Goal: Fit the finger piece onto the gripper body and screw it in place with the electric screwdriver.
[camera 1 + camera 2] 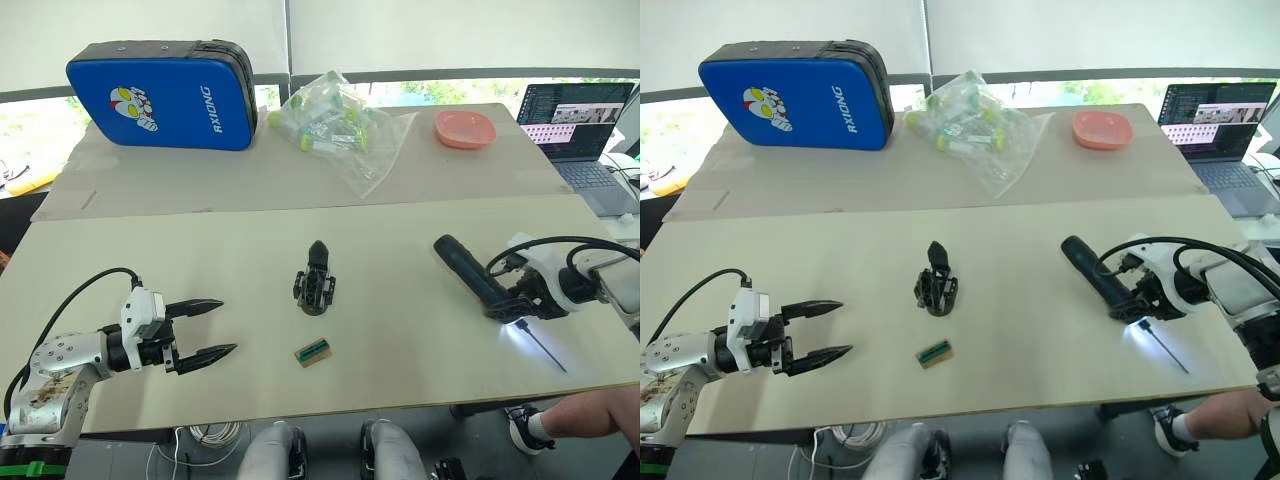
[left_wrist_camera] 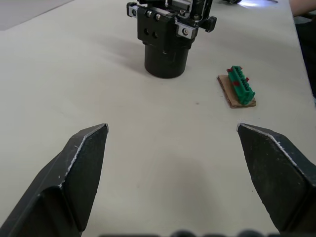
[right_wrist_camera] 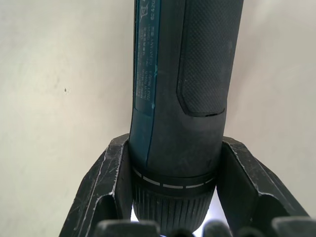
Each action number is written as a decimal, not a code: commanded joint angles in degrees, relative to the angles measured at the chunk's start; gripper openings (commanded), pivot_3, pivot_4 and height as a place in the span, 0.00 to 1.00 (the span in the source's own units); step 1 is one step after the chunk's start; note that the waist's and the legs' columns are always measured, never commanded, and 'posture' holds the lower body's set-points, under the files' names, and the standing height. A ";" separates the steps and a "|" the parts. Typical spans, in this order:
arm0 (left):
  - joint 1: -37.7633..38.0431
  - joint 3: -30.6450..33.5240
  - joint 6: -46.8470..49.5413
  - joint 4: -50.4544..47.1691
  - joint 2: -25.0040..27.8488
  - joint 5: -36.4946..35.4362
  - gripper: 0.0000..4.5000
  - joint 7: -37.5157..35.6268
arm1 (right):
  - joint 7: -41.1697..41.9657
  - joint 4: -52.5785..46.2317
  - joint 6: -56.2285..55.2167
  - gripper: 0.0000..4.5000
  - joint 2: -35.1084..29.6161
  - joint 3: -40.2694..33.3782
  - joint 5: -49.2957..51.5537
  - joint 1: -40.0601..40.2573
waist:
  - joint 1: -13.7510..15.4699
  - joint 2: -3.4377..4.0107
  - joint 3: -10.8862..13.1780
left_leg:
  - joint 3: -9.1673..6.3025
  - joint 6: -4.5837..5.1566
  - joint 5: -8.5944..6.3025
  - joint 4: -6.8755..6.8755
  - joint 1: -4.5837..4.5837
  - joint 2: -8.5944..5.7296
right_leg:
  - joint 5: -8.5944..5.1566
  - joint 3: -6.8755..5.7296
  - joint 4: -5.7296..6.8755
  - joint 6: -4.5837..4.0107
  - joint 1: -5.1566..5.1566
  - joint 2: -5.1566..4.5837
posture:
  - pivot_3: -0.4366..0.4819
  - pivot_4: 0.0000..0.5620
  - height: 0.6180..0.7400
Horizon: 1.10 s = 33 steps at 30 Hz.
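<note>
The gripper body [image 1: 316, 282] stands on its round base at the centre of the frame, one finger pointing up, free for fitting. At the right, my right gripper [image 1: 512, 305] is clenched around the electric screwdriver [image 1: 470, 272], bit toward the lower right. At the lower left, my left gripper [image 1: 208, 328] waits with jaws spread, empty, aimed at the body.

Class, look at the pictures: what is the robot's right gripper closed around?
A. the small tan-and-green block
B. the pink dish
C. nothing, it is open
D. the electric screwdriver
D: the right gripper has a finger pressed on each side of the electric screwdriver, near its bit end.
</note>
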 commanded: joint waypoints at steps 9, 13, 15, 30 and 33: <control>0.04 0.98 -3.55 3.09 0.83 7.17 1.00 5.70 | 1.78 0.53 -4.27 0.98 -2.70 -8.06 -1.20 -1.14 | 0.12 0.00 0.00 | 0.01 -0.03 0.01 0.06 0.01 0.00 | 0.07 0.01 0.06 -0.02 0.00 0.00 | 0.48 0.27 1.00; 1.74 3.05 -6.43 4.82 2.05 8.81 1.00 6.31 | 5.06 -1.07 -6.22 0.98 -6.32 -16.91 3.96 0.90 | 0.43 0.00 -0.01 | 0.06 0.00 -0.01 0.05 0.01 0.00 | 0.06 0.01 0.02 -0.01 -0.01 0.00 | 0.48 0.27 1.00; 3.41 5.06 -6.90 5.61 3.50 8.80 1.00 6.26 | 10.98 -2.91 -16.37 0.98 -5.93 -27.04 10.09 5.19 | 0.48 -0.06 -0.03 | 0.06 0.00 -0.01 0.04 0.01 0.02 | 0.06 0.00 0.01 -0.01 -0.02 0.01 | 0.48 0.27 1.00; 11.82 11.93 -10.34 7.32 5.48 8.87 1.00 7.11 | 15.10 -20.96 -48.98 0.98 11.65 -41.20 18.07 26.71 | 1.03 -0.28 -0.08 | 0.14 -0.10 -0.42 0.04 0.54 0.08 | 0.19 0.02 0.06 0.08 0.20 -0.03 | 0.48 0.27 1.00; 12.03 12.20 -9.22 5.66 5.48 8.34 1.00 7.70 | 15.05 -19.99 -50.98 0.98 11.77 -40.63 17.72 27.12 | 1.23 -0.28 -0.07 | 0.14 -0.10 -0.45 0.05 0.61 0.06 | 0.27 0.02 0.04 -0.06 0.18 -0.05 | 0.48 0.27 1.00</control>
